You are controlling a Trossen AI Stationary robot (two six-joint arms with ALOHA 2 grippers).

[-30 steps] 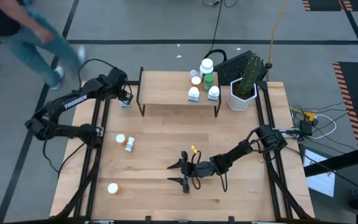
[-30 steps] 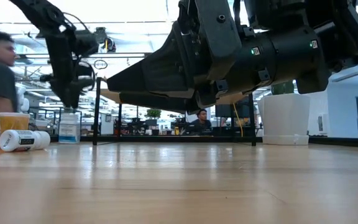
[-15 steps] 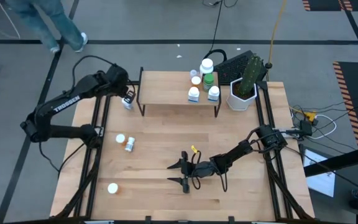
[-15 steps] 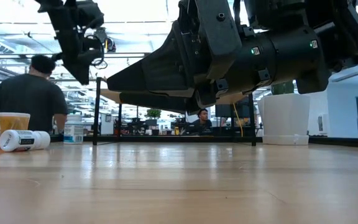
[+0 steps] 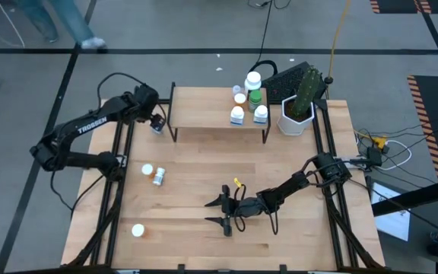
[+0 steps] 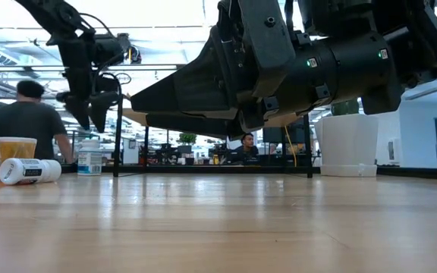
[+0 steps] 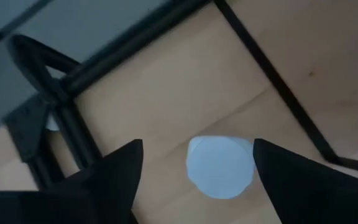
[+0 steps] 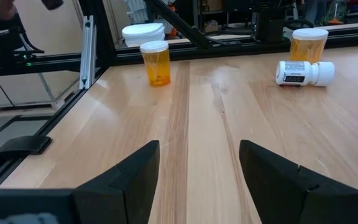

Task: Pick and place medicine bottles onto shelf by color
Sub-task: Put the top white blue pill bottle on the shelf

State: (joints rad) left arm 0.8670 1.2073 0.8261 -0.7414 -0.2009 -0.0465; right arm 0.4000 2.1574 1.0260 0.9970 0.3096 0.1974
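A white-capped medicine bottle stands upright on the table at the far left, just outside the shelf's left leg. My left gripper hangs open a little above it, pointing steeply down, one finger to each side of the cap and not touching. The shelf carries white, green and orange bottles at its right end. My right gripper rests open and low at the table's middle front, pointing left with nothing between its fingers.
On the left half of the table an orange bottle stands beside a lying white one, and another orange bottle stands near the front-left corner. A white cactus planter stands right of the shelf. A person is beyond the table.
My left gripper rose clear of the white bottle, then came back down over it, and its fingers now stand wider apart. The bottle stays upright on the table by the shelf's leg. A person has walked past the table's far left.
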